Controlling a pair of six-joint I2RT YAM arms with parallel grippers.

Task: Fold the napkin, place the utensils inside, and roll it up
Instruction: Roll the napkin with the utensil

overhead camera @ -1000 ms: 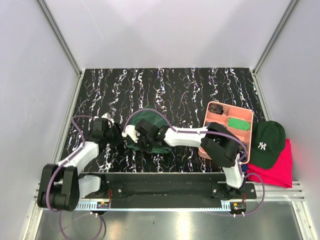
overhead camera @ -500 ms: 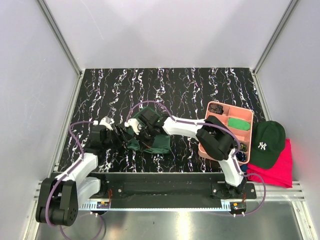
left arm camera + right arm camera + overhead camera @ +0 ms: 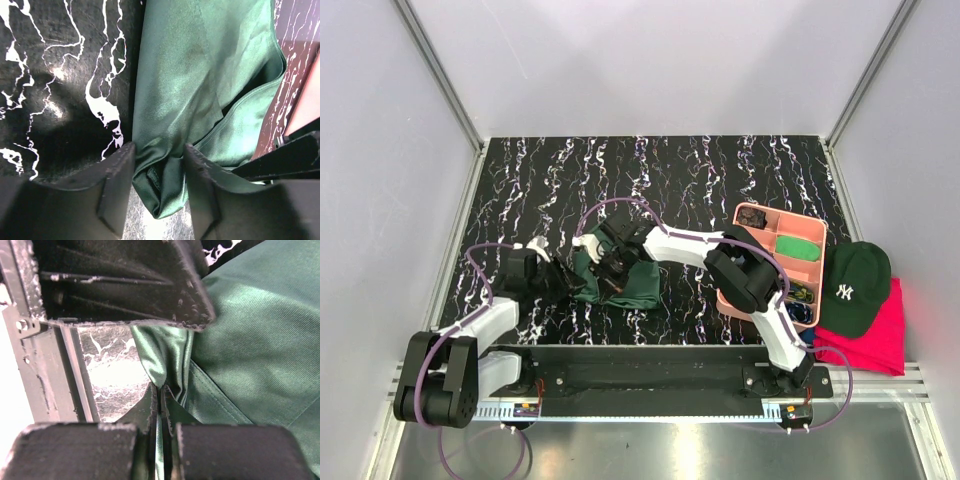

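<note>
The dark green napkin (image 3: 625, 282) lies bunched on the black marbled table, left of the pink tray. My left gripper (image 3: 567, 281) is at its left edge. In the left wrist view the left gripper (image 3: 159, 152) has both fingers pressed against a thick rolled fold of the napkin (image 3: 190, 90). My right gripper (image 3: 609, 268) sits on top of the cloth. In the right wrist view the right gripper (image 3: 161, 389) pinches a thin ridge of napkin (image 3: 250, 340), its jaws tight together. Small dark pieces in the tray's near compartment look like the utensils (image 3: 801, 294).
The pink tray (image 3: 732, 292) also holds a bright green swatch (image 3: 798, 247) and a dark lump (image 3: 752, 215). A dark cap (image 3: 855, 285) rests on a pink-red cloth (image 3: 880, 340) at the right. White walls surround the table.
The left arm stayed at the napkin's left edge. Its jaws widened, then narrowed onto the fold. The right gripper shifted slightly toward the back, still pinching cloth.
</note>
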